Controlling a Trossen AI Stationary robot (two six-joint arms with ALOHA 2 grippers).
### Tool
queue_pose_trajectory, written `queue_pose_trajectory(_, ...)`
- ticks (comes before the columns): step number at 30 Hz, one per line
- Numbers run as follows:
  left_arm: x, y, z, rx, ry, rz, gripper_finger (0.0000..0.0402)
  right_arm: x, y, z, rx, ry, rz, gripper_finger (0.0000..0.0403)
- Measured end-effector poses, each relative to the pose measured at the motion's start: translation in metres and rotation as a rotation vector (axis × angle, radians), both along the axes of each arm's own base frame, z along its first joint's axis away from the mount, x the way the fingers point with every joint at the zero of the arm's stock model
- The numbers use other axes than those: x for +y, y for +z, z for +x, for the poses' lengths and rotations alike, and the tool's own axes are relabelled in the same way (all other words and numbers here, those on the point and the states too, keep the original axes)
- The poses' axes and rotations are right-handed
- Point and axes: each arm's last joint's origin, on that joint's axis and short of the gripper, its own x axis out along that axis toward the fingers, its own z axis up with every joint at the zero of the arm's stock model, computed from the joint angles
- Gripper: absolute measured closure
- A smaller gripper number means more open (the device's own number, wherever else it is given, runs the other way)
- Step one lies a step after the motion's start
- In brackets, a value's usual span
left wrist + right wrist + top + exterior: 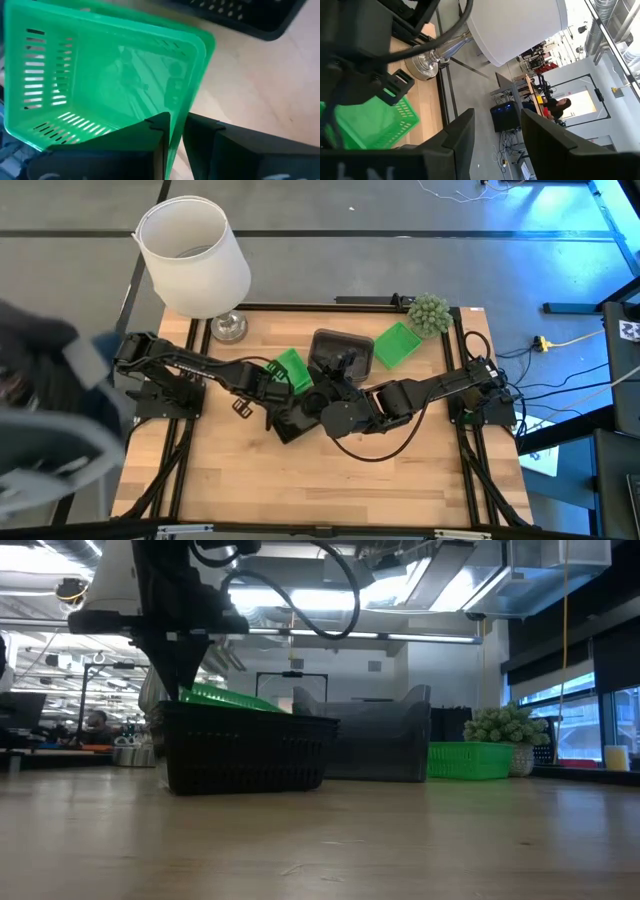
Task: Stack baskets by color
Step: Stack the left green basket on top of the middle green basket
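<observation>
Two grippers mid-table, left gripper [172, 137] fingers pinching green basket [100, 75] rim, right gripper [495, 135] spread.

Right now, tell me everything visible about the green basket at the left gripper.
The green basket is bright green plastic, rectangular with rounded corners, a smooth glossy floor and slotted walls. It sits tilted, beside a black basket near the middle of the table, not yet seated level. The left gripper has one rim wall between its fingers, with the jaws only a narrow gap apart around it. They still pinch it. The right gripper, open, is close beside it.
</observation>
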Motion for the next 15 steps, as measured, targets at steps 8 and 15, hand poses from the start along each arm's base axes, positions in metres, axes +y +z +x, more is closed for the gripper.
queue_pose_trajectory(8,-0.011,0.002,-0.002,-0.007,-0.042,-0.008,0.0361,0.000,0.000,0.000,0.000,0.000,0.000,0.0241)
queue_pose_trajectory(15,-0.012,0.002,0.001,-0.041,-0.042,-0.006,0.0365,0.000,0.000,0.000,0.000,0.000,0.000,0.0241)
